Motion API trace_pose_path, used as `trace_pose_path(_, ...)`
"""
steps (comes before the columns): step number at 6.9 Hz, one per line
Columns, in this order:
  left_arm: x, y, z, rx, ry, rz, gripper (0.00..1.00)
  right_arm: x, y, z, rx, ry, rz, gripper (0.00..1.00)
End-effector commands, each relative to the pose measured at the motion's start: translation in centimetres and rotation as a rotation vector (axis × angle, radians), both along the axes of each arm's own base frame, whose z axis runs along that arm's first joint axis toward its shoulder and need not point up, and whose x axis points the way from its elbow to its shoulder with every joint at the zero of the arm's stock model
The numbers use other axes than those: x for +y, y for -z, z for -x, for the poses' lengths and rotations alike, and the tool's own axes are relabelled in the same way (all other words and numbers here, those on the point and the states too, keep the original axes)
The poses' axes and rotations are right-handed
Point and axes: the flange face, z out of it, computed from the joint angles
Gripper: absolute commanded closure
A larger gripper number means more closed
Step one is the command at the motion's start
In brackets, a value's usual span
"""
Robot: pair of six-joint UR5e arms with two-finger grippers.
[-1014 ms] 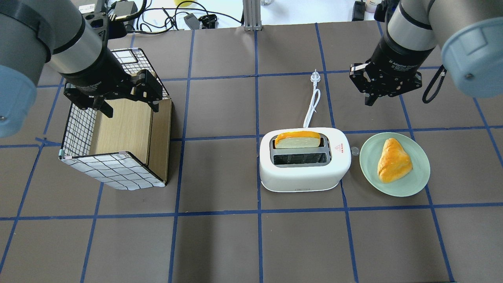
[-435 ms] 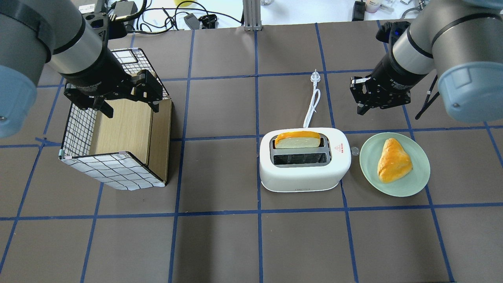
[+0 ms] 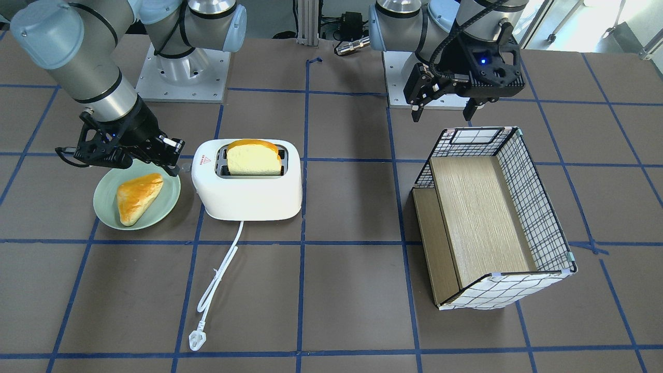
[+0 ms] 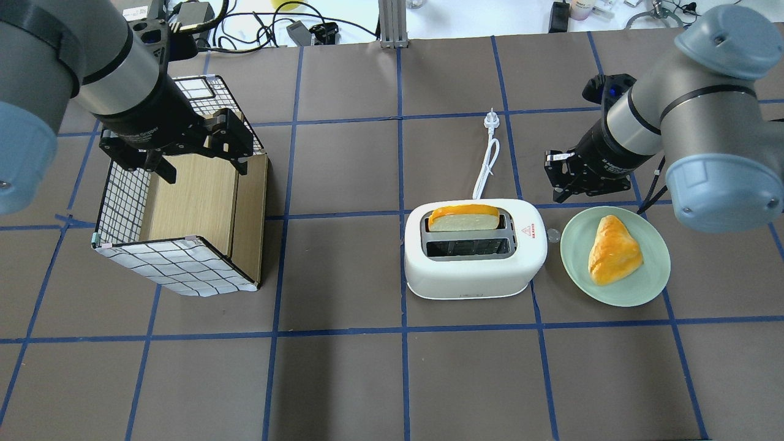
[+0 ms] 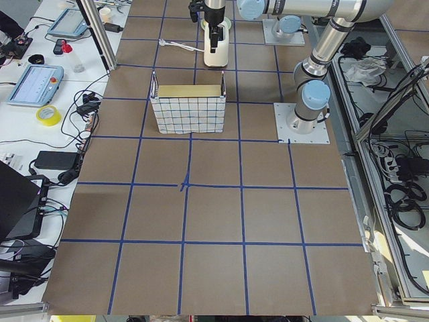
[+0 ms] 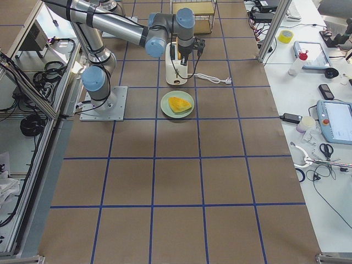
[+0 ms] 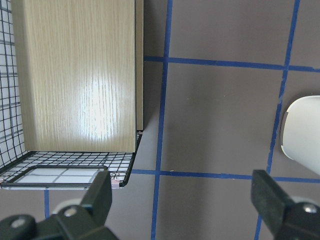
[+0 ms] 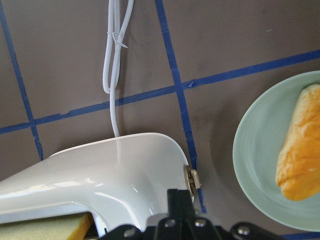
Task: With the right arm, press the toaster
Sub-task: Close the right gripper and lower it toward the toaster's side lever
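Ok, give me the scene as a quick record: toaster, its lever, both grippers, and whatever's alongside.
toaster: white, two slots; bread slice in the slot farther from the robot, other slot empty
lever knob: on the toaster's plate-side end; pressed or not, cannot tell
cord: plug lying loose on the table
right gripper: shut, by the knob end, no contact visible
left gripper: open, over the wire basket
plate: green, holds a pastry
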Motion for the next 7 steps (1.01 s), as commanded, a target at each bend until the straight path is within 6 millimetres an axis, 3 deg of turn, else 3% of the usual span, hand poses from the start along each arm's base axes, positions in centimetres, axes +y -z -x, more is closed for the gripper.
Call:
trace_pose_path(1,0.0,0.0,0.0,0.000,0.000,0.000,0.00,0.8,1.9,0.7,-0.051,0.022,-0.025,1.00)
trace_pose_path(7,0.0,-0.1,0.0,0.001,0.000,0.001,0.00,2.3,3.9,0.6,-0.061,0.035,-0.120,1.00)
